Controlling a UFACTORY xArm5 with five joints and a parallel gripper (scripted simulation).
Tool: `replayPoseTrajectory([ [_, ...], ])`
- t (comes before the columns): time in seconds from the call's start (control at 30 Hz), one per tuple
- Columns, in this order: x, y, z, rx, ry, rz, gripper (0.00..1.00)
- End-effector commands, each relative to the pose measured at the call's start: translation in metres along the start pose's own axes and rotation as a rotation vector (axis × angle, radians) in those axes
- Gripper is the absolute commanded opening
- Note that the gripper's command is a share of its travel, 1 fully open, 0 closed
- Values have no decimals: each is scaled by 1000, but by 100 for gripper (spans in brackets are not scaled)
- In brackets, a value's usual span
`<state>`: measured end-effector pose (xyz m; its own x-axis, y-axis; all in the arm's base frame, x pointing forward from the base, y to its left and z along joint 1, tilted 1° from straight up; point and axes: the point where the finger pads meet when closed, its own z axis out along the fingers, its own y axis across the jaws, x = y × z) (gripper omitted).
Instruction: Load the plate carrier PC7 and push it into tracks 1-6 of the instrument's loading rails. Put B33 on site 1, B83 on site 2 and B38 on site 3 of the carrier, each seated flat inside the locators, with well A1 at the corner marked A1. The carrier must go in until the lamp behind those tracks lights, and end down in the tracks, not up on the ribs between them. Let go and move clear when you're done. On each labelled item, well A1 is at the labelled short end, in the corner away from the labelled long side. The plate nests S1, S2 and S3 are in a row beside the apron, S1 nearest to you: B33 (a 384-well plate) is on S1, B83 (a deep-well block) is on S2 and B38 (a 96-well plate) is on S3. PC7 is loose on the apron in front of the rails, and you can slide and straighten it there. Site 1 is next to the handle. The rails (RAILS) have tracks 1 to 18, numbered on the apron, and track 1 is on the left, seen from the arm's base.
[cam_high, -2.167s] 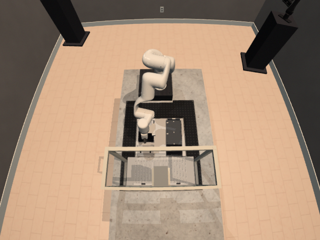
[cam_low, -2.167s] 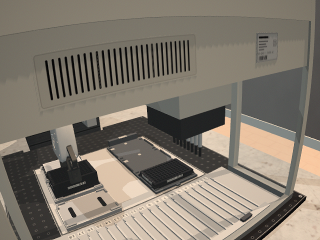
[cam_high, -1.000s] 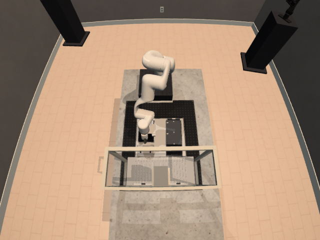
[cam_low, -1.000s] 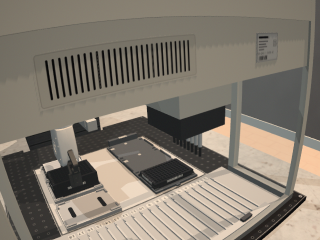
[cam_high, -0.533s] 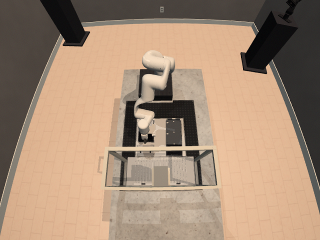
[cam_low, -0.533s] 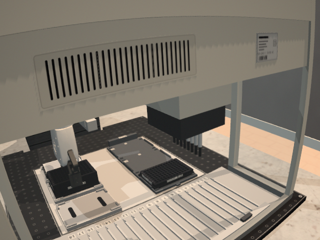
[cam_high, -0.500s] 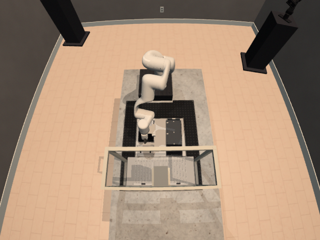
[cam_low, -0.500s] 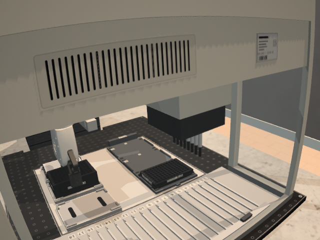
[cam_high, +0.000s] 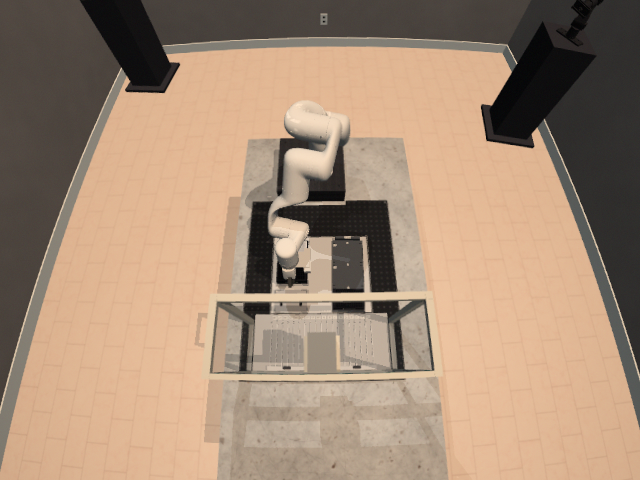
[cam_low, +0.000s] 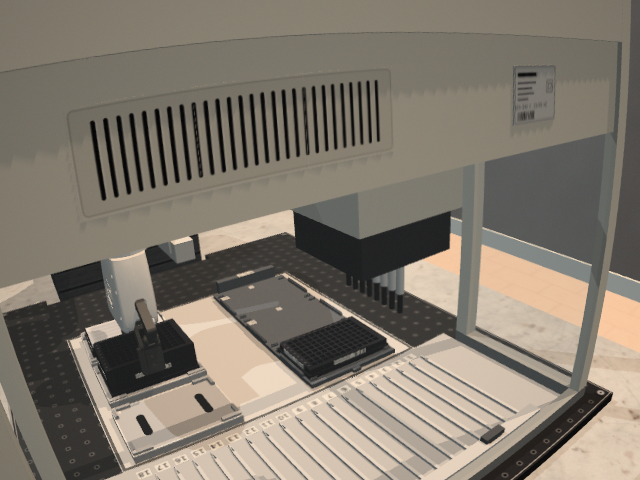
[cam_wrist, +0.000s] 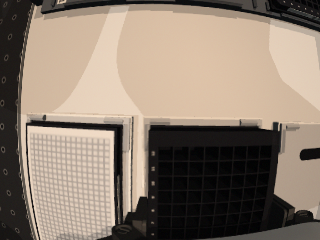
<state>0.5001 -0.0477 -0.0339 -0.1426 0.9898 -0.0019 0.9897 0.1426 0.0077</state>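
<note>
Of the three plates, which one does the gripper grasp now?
The deep-well block B83, the tall black one on the middle nest. The gripper is closed around it; the white B33 lies beside it, and B38 already sits on the carrier.

glossy white plastic arm (cam_high: 302, 155) | matt black plastic deep-well block (cam_low: 124, 356) | matt dark grey flat carrier (cam_low: 279, 307) | speckled stone-look floor slab (cam_high: 382, 170)
</note>
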Motion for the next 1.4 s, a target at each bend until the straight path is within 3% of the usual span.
replayPoseTrajectory([
  [0.0, 0, 2, -1, -9, 18, 0, 0],
  [0.7, 0, 2, -1, -9, 18, 0, 0],
  [1.37, -1, 1, -13, -9, 18, 0, 0],
])
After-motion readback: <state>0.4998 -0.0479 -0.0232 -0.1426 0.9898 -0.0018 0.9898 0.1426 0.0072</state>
